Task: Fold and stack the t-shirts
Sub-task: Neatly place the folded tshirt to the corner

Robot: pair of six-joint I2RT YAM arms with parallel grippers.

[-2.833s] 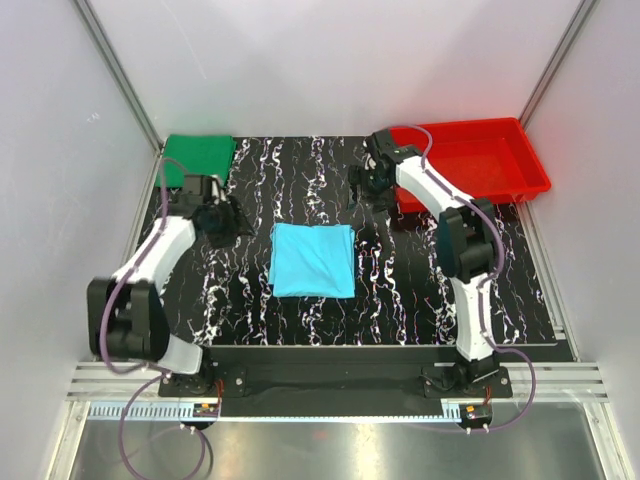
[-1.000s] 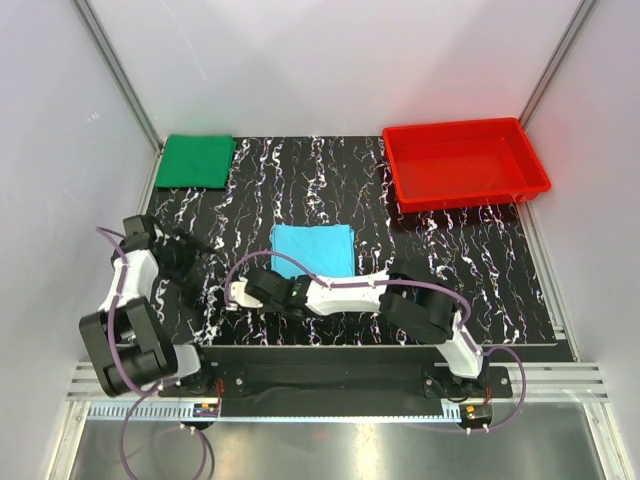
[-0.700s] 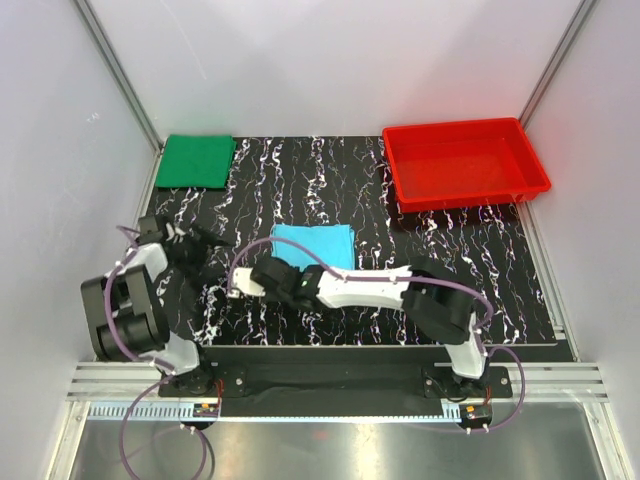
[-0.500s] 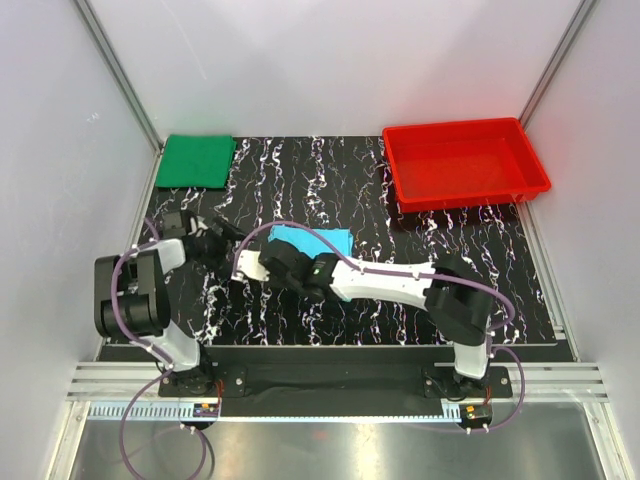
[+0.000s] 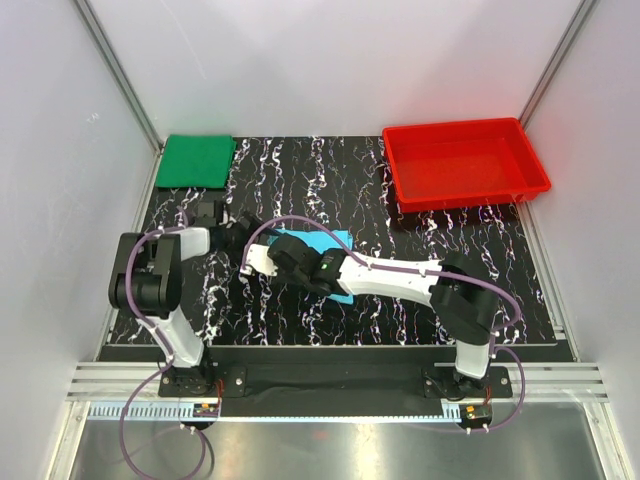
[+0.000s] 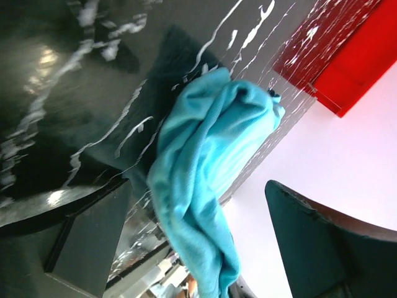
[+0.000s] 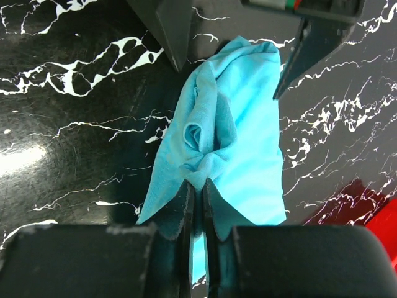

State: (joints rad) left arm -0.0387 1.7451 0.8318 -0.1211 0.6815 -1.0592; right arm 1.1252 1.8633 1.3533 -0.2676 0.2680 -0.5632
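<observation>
Pinches a fold of the light blue shirt [image 7: 236, 124] in the right gripper [image 7: 195, 189], fingers pressed together with only cloth between them. Stretches the right arm low across the black marbled surface [image 5: 400, 230], from its base at the near right to a spot left of centre. Shows the shirt there crumpled into a long, rumpled ridge, with part of it hidden under the arm in the top view. Holds the pinched end clear of the surface. Faces it with the left gripper [image 6: 197, 186], spread wide, one finger to each side of the shirt's far end and just beside the cloth; cannot tell whether either finger touches it. Bends the left arm back sharply near the left edge of the surface. Has the dark green shirt [image 5: 197, 160] folded flat in the far left corner, well apart from the blue one and from both grippers. Has the red tray [image 5: 460, 165] at the far right corner, well apart from both shirts.
</observation>
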